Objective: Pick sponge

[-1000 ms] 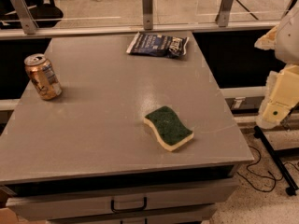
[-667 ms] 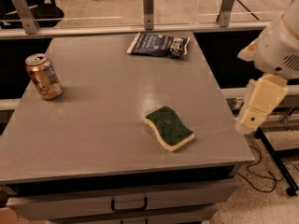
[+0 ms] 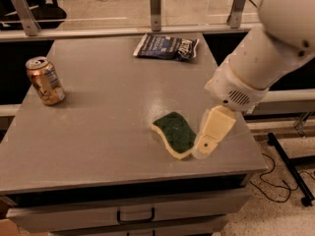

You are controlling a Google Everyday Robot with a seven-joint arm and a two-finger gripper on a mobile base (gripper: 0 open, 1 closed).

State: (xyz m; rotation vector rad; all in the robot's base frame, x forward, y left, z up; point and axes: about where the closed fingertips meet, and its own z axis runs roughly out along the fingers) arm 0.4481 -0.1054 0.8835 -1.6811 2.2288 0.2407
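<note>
The sponge [image 3: 174, 133], dark green scrub top over pale yellow foam, lies flat on the grey table [image 3: 103, 117], right of centre and near the front edge. My gripper [image 3: 209, 140] hangs from the white arm that reaches in from the upper right. Its cream-coloured tip is low over the table, near the sponge's right end, covering a bit of it. I cannot tell whether it touches the sponge.
A gold drink can [image 3: 45, 80] stands at the table's left side. A dark blue snack bag [image 3: 166, 46] lies at the back edge. A railing with metal posts [image 3: 155, 8] runs behind. Drawers [image 3: 135, 214] sit under the front edge.
The arm has swung in from the right, off the table's side, leftward and down towards the sponge's right end. The sponge, can and bag have not moved.
</note>
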